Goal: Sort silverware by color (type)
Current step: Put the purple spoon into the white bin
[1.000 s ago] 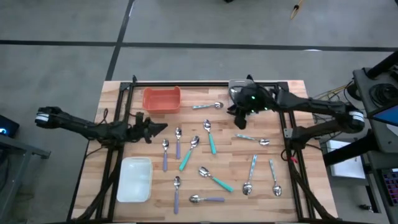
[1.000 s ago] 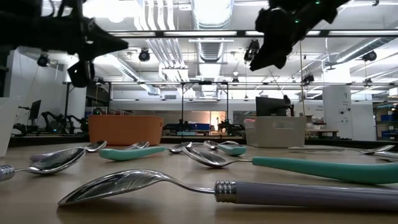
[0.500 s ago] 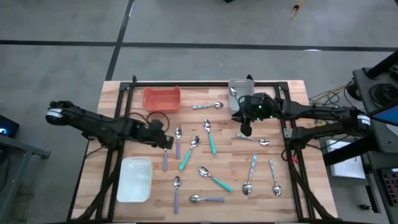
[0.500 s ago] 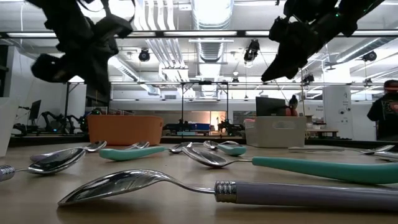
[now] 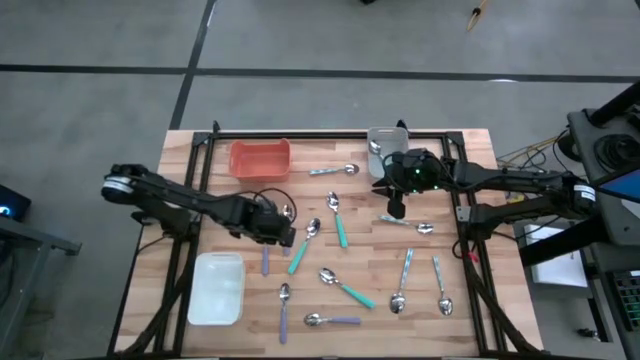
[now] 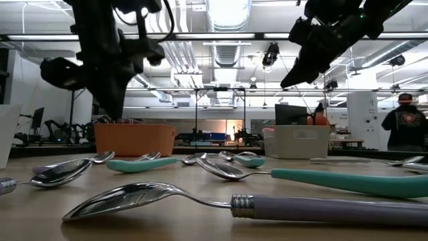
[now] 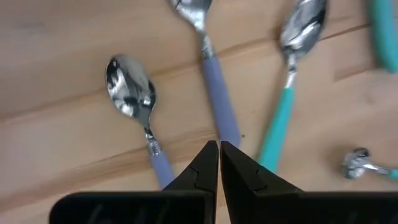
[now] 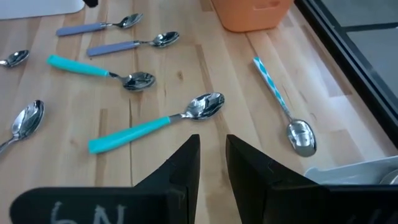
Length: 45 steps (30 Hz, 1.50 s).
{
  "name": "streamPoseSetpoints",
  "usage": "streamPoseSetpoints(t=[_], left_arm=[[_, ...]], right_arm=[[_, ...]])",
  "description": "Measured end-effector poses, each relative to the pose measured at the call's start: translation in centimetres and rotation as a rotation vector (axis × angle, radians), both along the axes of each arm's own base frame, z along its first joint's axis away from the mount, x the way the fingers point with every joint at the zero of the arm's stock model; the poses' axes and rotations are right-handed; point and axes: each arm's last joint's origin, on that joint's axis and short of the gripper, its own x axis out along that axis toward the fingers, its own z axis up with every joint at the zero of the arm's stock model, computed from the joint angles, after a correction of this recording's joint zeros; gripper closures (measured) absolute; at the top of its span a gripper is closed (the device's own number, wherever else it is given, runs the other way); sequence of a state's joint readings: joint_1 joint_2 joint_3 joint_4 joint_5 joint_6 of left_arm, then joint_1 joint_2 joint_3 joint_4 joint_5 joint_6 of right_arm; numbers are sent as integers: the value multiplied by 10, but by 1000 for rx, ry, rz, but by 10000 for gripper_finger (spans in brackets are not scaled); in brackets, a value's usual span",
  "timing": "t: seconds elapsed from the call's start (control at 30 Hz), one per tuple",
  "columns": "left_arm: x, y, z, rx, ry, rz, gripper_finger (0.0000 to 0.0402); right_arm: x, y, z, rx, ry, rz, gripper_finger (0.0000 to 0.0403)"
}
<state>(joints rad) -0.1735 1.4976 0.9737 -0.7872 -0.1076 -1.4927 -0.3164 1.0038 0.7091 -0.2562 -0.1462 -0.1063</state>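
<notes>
left gripper pinched closed, empty, moved right over lavender spoons | right gripper moved slightly lower, slightly parted, empty

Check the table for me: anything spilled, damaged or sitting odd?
Nothing stands out. The spoons lie loose on the table, unsorted but intact, and the orange tray, grey tray and white tray sit square.

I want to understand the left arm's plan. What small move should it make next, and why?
Probably open its fingers, then descend. The left gripper is shut, hovering directly over a purple-handled spoon that lies flat on the table. Shut fingers cannot straddle the handle.
</notes>
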Motion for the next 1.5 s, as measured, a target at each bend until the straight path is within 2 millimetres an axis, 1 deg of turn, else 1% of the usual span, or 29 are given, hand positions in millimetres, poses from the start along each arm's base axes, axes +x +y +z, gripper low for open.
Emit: streamPoseSetpoints(t=[0.2, 0.37, 0.6, 0.77, 0.87, 1.1, 1.2, 1.3, 1.5], left_arm=[[7, -2, -23, -16, 99, 9, 402], [10, -5, -37, -52, 170, -1, 402], [7, -4, -44, -42, 242, -4, 402], [7, -4, -45, -24, 242, -3, 400], [7, -4, -45, -18, 242, -2, 384], [6, -2, -45, 28, 241, -7, 322], [7, -2, -45, 35, 239, -12, 302], [6, -2, -45, 54, 238, -14, 291], [3, 0, -50, 78, 245, -12, 288]], right_arm=[[0, 0, 0, -8, 2, 6, 330], [0, 0, -1, -10, 4, 7, 337], [0, 0, -1, -14, 5, 10, 339], [0, 0, -1, -15, 5, 11, 339], [0, 0, -1, -15, 5, 11, 339], [0, 0, -1, -14, 4, 10, 339], [0, 0, -1, -14, 4, 10, 339], [0, 0, -1, -14, 4, 10, 339], [0, 0, -1, -14, 4, 10, 339]])
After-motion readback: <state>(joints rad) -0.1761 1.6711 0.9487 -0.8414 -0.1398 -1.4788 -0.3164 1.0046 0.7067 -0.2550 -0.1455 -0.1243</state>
